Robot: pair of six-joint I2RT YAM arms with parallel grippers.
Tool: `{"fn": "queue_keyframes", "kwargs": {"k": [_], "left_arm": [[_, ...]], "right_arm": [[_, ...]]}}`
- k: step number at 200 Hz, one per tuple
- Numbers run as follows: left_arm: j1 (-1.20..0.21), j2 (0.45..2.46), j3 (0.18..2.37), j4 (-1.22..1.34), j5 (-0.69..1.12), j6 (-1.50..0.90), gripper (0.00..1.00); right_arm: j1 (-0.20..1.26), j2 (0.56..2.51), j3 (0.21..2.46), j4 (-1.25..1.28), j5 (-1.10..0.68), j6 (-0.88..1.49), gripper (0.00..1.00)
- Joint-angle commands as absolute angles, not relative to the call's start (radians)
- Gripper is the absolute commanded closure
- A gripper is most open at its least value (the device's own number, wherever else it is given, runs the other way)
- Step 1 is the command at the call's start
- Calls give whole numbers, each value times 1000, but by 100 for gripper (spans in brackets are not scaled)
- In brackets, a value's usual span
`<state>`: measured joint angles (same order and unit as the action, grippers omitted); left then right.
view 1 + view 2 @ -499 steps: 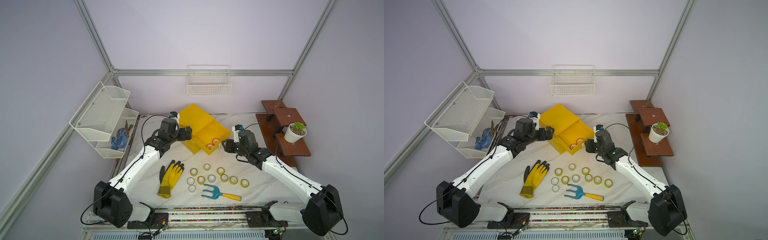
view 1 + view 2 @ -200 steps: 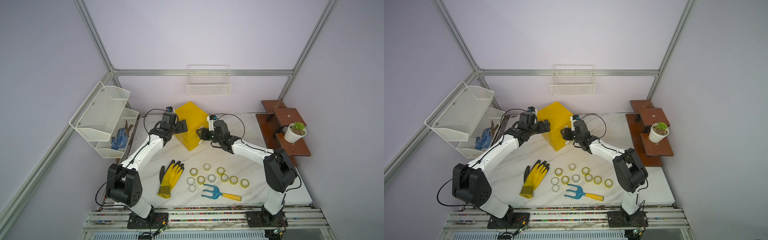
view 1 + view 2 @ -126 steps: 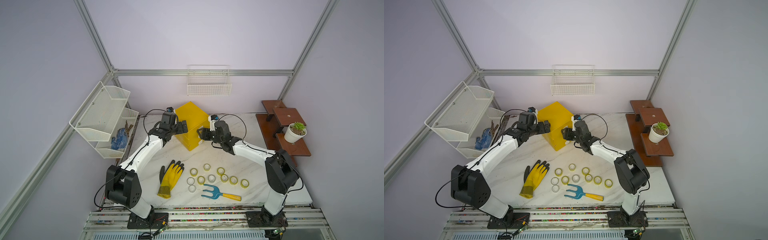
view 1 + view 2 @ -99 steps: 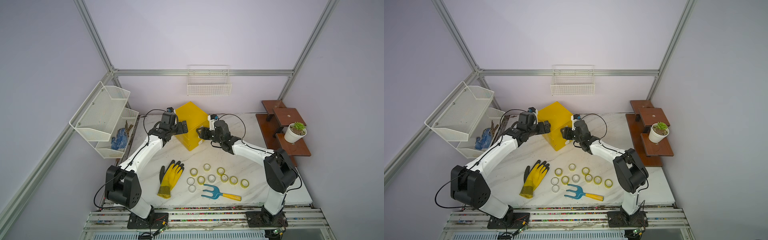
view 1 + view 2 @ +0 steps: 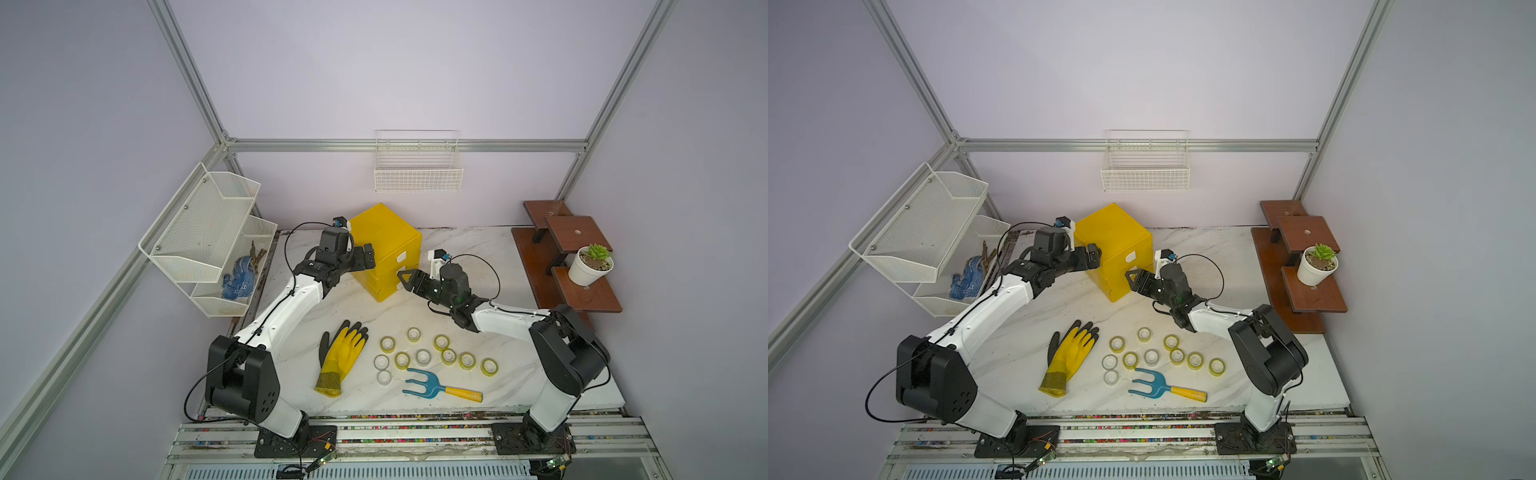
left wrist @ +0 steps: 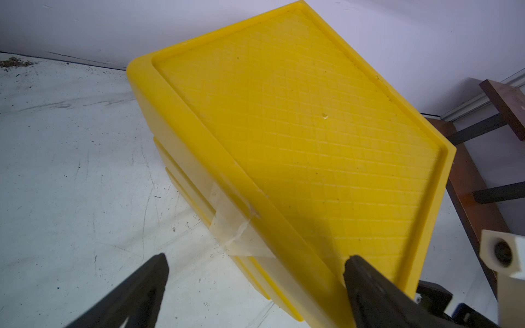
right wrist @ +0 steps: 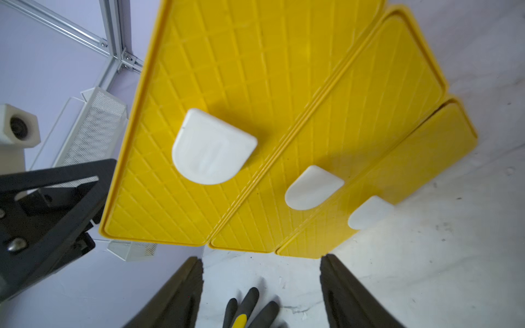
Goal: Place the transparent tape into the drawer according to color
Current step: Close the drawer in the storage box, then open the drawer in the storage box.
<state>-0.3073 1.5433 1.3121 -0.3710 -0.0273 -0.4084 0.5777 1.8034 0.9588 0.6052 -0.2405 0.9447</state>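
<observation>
Overhead, the left gripper (image 5: pixel 363 259) and right gripper (image 5: pixel 401 280) hang spread and empty at the yellow plastic drawer cabinet (image 5: pixel 386 237), while small see-through tape rolls (image 5: pixel 423 356) lie on the white marble table (image 5: pixel 478 249).

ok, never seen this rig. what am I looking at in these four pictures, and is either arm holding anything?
Two pictures are near-identical overhead views from one stereo camera. The other two come from a camera on each arm's wrist. The machine is two white robot arms mounted at the table's near edge.

On the marble table sit a yellow drawer cabinet, its three drawers apparently shut, ten small tape rolls, a yellow glove and a blue garden fork.

The left arm's fingers, two black prongs, are spread wide across the cabinet's top edge. The right arm's fingers are apart, just in front of the white drawer handles. Neither holds anything.
</observation>
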Motion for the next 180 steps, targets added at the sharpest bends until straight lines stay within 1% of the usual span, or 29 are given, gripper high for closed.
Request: {"fn": "queue_keyframes", "kwargs": {"k": [1, 24, 55, 85, 87, 90, 121, 180], "left_arm": [[-292, 1528, 1285, -390, -32, -387, 0], [-286, 1524, 1272, -382, -31, -391, 0], [-282, 1522, 1265, -379, -28, -394, 0], [-281, 1520, 1258, -373, -24, -394, 0], [-281, 1521, 1258, -374, -22, -394, 0], [-281, 1522, 1258, -374, -22, -394, 0], [-279, 1524, 1256, -374, -17, -394, 0], [-278, 1528, 1252, -371, -12, -394, 0]], "right_arm": [[569, 1859, 945, 824, -274, 1141, 30], [565, 1905, 948, 869, -272, 1196, 30], [556, 1933, 940, 917, -251, 1216, 32], [544, 1975, 941, 975, -246, 1253, 32], [542, 1978, 943, 976, -248, 1253, 36], [541, 1981, 945, 977, -250, 1254, 38], [534, 2011, 962, 984, -253, 1255, 40], [530, 2082, 1005, 1043, -253, 1258, 41]]}}
